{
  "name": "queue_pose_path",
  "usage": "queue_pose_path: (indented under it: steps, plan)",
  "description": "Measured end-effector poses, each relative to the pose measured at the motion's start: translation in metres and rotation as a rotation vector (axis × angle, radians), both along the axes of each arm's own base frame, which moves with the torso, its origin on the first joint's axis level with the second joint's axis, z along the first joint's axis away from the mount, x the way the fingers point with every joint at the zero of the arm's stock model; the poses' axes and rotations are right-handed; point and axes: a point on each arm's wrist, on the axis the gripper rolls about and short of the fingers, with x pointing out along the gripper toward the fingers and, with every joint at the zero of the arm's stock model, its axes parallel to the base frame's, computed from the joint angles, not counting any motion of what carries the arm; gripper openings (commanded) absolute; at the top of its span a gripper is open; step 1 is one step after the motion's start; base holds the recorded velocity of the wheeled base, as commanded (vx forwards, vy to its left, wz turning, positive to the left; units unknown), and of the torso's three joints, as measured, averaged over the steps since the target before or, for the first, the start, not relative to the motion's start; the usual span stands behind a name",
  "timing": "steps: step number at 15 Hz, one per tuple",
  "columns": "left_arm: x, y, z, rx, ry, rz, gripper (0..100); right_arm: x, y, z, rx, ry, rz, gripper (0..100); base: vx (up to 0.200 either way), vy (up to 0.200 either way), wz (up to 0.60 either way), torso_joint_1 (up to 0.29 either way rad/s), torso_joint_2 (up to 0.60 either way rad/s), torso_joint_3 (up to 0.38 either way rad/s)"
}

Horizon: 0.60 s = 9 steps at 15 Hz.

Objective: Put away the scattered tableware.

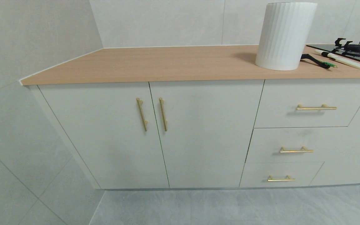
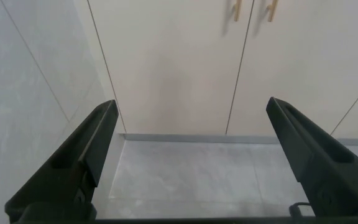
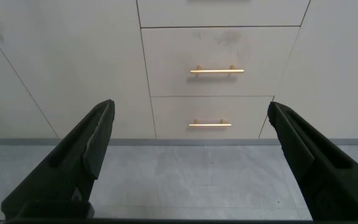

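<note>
At the right end of the surface [image 1: 167, 64], beside a ribbed container [image 1: 284, 36], lie the black-handled utensil [image 1: 316, 61] and white utensil [image 1: 342, 60], long axes slanting front-right. Left pincer [image 2: 190, 106] and right pincer [image 3: 191, 106] are spread, empty, well below, facing the cabinet; right arm judged nearer.

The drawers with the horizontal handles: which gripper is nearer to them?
Right. The right gripper hangs open, low before the drawers; the left gripper, also open, faces the double doors beside them.
</note>
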Motion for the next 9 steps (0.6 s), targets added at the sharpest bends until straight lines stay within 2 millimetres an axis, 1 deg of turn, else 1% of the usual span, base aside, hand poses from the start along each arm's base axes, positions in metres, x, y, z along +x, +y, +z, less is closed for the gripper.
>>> queue_pose_path:
  steps: [9]
  plan:
    - [-0.0001, 0.0000, 0.0001, 0.024, 0.000, -0.001, 100, 0.0000, 0.0000, 0.0000, 0.000, 0.001, 0.000, 100, 0.000, 0.000, 0.00, 0.000, 0.00, 0.000]
